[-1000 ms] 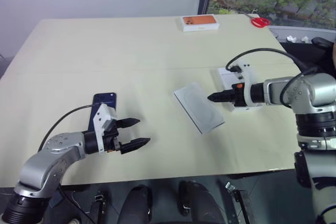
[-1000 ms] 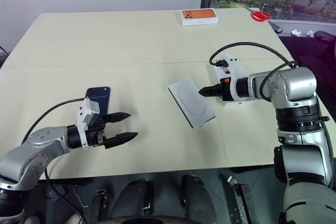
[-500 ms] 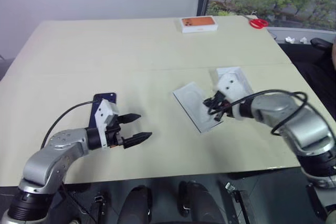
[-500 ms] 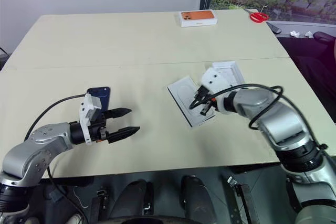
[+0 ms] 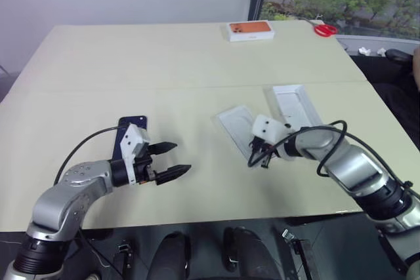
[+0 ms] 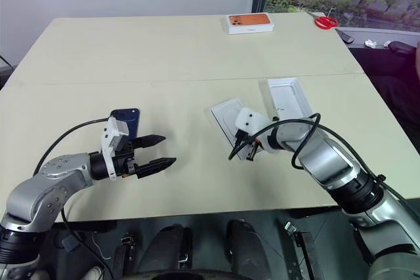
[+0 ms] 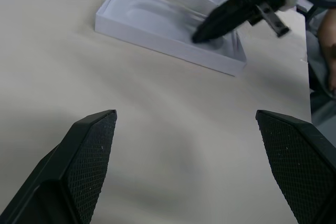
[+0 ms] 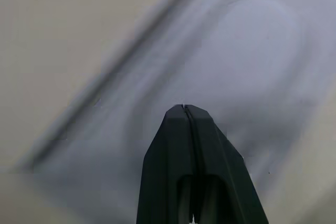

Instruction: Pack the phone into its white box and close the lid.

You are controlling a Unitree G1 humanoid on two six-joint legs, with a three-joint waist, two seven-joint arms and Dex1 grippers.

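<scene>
**Pressing shut fingers onto the recessed white tray**

Pinched fully together and holding nothing, the right gripper points down at the near end of a shallow white piece with an oval recess; the left wrist view puts its tip inside that recess. Just beyond lies the white box, open side up. The left gripper hovers with its jaws spread wide and empty, the phone flat on the table just behind it.

My reading is that the recessed piece is being nudged or repositioned. Done well, the tip should push low and slowly along the wall, so the light cardboard slides instead of tipping or skating away.

Whether the tip actually touches the cardboard is hard to tell. The printed lid cannot be identified with confidence. An orange-topped box and scissors sit far back.
</scene>
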